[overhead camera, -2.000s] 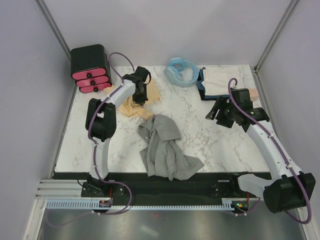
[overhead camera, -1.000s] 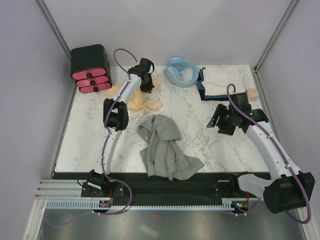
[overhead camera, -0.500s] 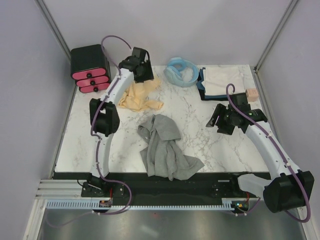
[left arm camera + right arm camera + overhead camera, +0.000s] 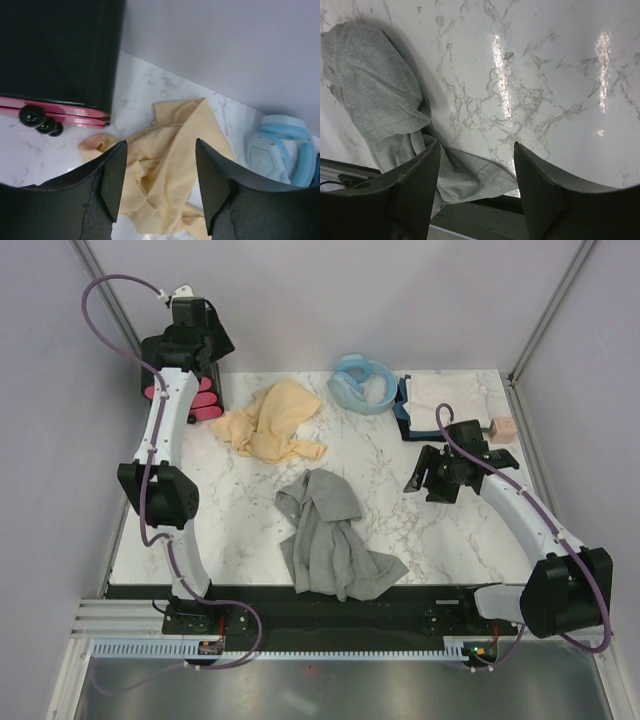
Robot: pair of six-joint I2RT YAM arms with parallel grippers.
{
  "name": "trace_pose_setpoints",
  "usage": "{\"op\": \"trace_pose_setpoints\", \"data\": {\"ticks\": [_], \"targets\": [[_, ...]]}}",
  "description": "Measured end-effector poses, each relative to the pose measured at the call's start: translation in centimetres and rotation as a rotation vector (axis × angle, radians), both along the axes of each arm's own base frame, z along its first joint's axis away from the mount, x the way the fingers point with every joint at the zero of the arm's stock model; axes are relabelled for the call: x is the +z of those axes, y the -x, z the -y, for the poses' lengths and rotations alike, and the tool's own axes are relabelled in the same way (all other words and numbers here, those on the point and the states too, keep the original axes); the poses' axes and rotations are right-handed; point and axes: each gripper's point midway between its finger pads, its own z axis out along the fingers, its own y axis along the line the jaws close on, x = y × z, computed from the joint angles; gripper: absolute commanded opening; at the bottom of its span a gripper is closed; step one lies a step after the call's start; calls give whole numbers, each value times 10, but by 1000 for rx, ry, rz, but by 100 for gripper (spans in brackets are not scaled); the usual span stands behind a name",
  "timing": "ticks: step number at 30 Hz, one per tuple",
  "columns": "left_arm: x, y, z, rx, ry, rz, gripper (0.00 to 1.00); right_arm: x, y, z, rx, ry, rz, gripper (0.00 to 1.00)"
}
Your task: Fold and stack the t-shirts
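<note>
Grey cloth sits nearest: the heather-grey t-shirt (image 4: 325,540) is lying crumpled at the six o'clock side of the marble table (image 4: 400,520), close to the arms' bases, and the right gripper (image 4: 425,478) is hanging over bare marble toward three o'clock, its jaws standing apart and gripping nothing. Farther back, the tan-yellow t-shirt (image 4: 272,423) is lying rumpled toward eleven o'clock, while a whitish t-shirt (image 4: 445,395) is resting folded on a dark navy t-shirt (image 4: 402,415) toward one o'clock, just beside the light-blue headphones. Farthest off, at ten o'clock, the left gripper (image 4: 162,175) is hovering above the black box with pink drawers (image 4: 60,50), jaws apart and empty.
</note>
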Motion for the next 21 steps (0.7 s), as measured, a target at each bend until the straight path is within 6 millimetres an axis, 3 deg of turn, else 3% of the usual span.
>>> {"op": "trace_pose_setpoints", "data": {"ticks": [5,8,10,13,21], "targets": [[-19,-1,-68,119,2,-50,66,3,-14,-13,33,-32,8,67],[-20,-13,-104,182,5,-31,52,11,-21,-26,68,-49,41,67],[-25,-20,-120,214,11,-23,49,13,-19,-32,84,-56,46,67],[-38,-35,-130,230,17,-22,50,13,-16,-34,91,-57,39,67],[-98,-61,-127,220,23,-96,48,17,-6,-28,80,-41,25,67]]}}
